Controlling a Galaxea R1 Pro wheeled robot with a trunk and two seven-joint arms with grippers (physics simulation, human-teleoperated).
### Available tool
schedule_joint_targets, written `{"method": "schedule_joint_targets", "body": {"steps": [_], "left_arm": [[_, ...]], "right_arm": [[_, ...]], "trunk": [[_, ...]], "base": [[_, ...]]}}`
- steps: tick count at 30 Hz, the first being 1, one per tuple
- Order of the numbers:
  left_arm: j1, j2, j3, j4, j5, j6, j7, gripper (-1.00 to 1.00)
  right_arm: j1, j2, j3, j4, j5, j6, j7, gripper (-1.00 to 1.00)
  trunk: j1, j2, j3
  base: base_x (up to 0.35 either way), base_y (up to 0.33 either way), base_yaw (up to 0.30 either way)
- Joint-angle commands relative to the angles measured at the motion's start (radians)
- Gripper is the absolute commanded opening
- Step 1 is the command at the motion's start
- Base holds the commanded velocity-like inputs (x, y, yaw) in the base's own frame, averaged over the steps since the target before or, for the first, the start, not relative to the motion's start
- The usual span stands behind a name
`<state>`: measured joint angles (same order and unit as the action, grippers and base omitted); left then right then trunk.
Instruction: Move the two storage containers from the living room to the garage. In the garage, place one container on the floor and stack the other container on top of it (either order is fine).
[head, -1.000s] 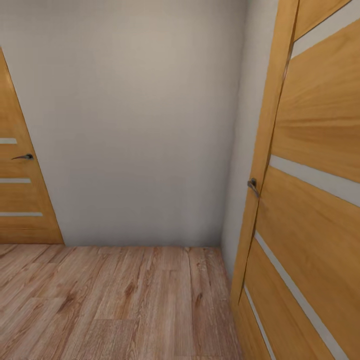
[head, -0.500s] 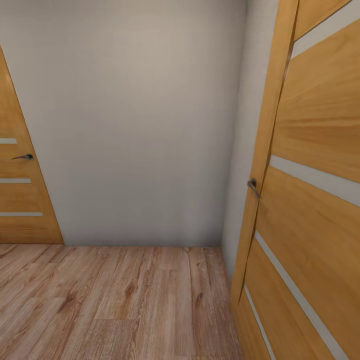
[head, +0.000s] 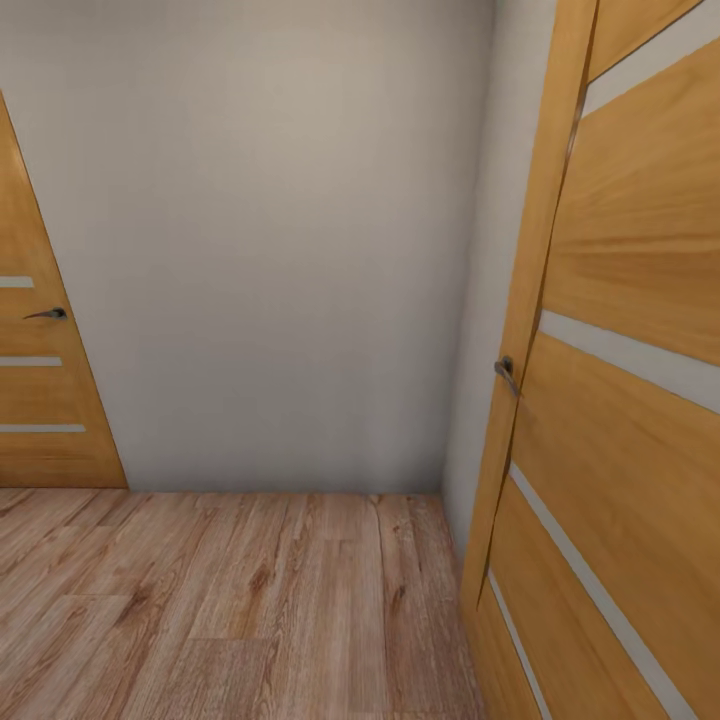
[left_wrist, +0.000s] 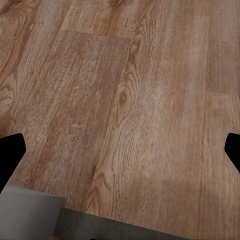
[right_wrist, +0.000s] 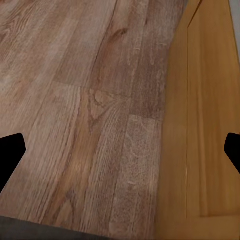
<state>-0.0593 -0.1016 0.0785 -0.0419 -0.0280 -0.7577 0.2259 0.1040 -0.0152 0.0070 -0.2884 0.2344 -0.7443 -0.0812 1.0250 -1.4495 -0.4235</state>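
Jaws of both grippers spread wide over wood plank flooring (head: 230, 600) (right one beside an orange door (right_wrist: 205, 125)).

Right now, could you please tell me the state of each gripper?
Left gripper: open, holding nothing, above the wood plank floor.
Right gripper: open, holding nothing, beside a wooden door.

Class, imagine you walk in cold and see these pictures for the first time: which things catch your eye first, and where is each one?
First comes the big orange wooden door filling the head view's right side, crossed by pale stripes, with a dark handle at its edge. A second matching door stands at the far left, with a plain grey wall between them. Below runs a light wood plank floor, which both wrist views look down on, each gripper's dark fingertips spread wide apart with nothing between them.
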Motion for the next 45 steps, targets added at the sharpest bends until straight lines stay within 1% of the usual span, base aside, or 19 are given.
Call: {"method": "schedule_joint_targets", "body": {"steps": [1,13,17,26,41,45], "left_arm": [[0.0,0.0,0.007,0.0,-0.004,-0.003,-0.002,1.0],[0.0,0.002,0.008,0.0,0.0,-0.004,-0.005,1.0],[0.0,0.003,0.008,0.0,0.0,-0.003,-0.005,1.0],[0.0,0.004,0.008,0.0,-0.001,-0.003,-0.002,1.0],[0.0,0.003,0.009,0.0,-0.003,-0.003,0.0,1.0],[0.0,0.003,0.008,0.0,-0.002,-0.003,0.0,1.0]], "right_arm": [[0.0,0.0,0.001,-0.002,0.01,0.001,-0.009,1.0],[-0.002,0.0,0.0,-0.004,0.009,0.002,-0.009,1.0],[-0.022,0.0,-0.001,-0.003,0.007,0.007,-0.009,1.0],[-0.031,0.0,-0.001,-0.001,0.002,0.009,-0.009,1.0],[-0.032,-0.001,-0.001,0.002,0.003,0.011,-0.009,1.0],[-0.032,-0.001,-0.001,0.002,0.003,0.011,-0.009,1.0]], "trunk": [[0.0,-0.001,-0.001],[0.0,-0.001,-0.001],[0.0,-0.001,-0.001],[0.0,-0.001,-0.001],[0.0,-0.001,-0.001],[0.0,-0.001,-0.001]], "base": [[0.0,0.0,0.0],[0.0,0.0,0.0],[0.015,0.0,0.0],[0.182,0.0,0.0],[0.022,0.0,0.0],[0.137,-0.027,0.0]]}}
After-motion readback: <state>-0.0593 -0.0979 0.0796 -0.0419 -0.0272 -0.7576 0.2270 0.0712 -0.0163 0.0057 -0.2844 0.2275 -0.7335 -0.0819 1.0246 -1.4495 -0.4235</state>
